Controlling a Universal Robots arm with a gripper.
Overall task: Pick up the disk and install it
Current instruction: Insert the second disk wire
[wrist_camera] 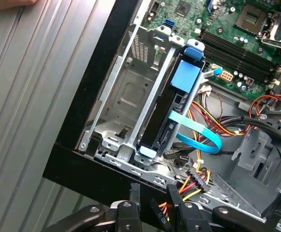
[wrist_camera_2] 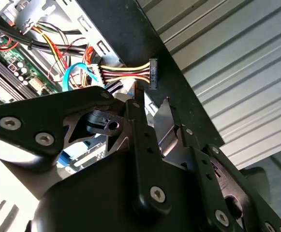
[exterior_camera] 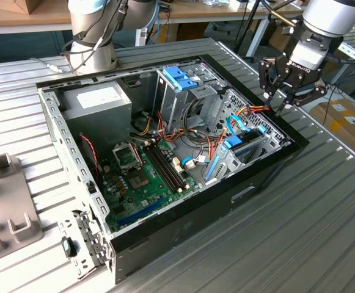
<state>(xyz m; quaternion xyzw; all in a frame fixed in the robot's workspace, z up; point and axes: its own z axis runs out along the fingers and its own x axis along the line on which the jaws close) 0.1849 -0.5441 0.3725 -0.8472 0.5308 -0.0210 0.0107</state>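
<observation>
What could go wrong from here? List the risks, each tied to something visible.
1. The tool hangs just over the loose power connector and its coloured wires; descending could snag or crush them.
2. The blue ribbon cable loops right beside the disk in its metal bay; it could get caught.
3. The case's black rim lies close under the tool; a collision seems possible.

Little legible text: pale label (exterior_camera: 98,96) on the grey box inside the case (exterior_camera: 269,174) too blurred to read; white lettering on the gripper (exterior_camera: 285,99) body reads ROBOTIQ.
</observation>
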